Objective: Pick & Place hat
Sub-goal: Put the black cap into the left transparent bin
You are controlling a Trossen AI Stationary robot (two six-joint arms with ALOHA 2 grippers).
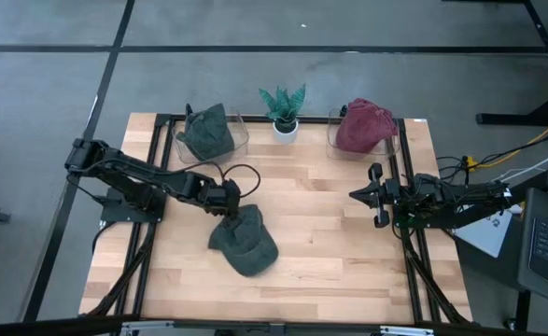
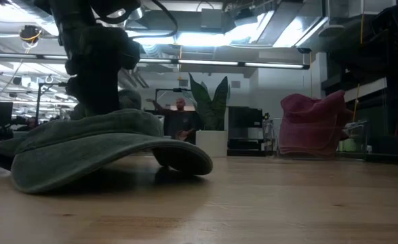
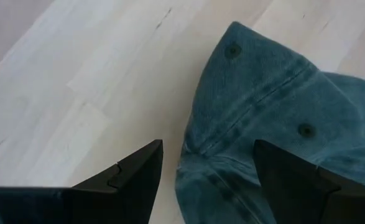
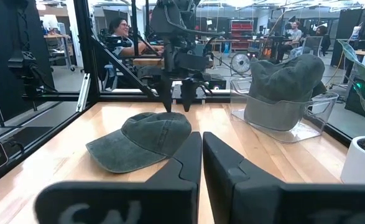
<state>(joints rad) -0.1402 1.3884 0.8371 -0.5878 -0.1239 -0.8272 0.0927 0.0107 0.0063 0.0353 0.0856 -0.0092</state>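
Note:
A faded green cap [image 1: 244,243] lies on the wooden table near its middle, resting on its brim and crown rim [image 2: 110,146]. My left gripper [image 1: 231,207] hangs just above the far-left edge of the cap's crown [image 4: 163,121], pointing down and open. In the left wrist view [image 3: 207,146] one finger stands over the crown [image 3: 263,106] and the other over bare table beside it. My right gripper [image 1: 358,195] waits raised at the table's right side, shut [image 4: 202,137], pointing toward the cap [image 4: 145,140].
At the far edge stand a clear bin holding another green cap [image 1: 206,133], a small potted plant [image 1: 284,107] and a clear bin with a red cap [image 1: 362,126]. Bare wood lies between cap and right gripper. People sit beyond the table's left side [image 4: 120,31].

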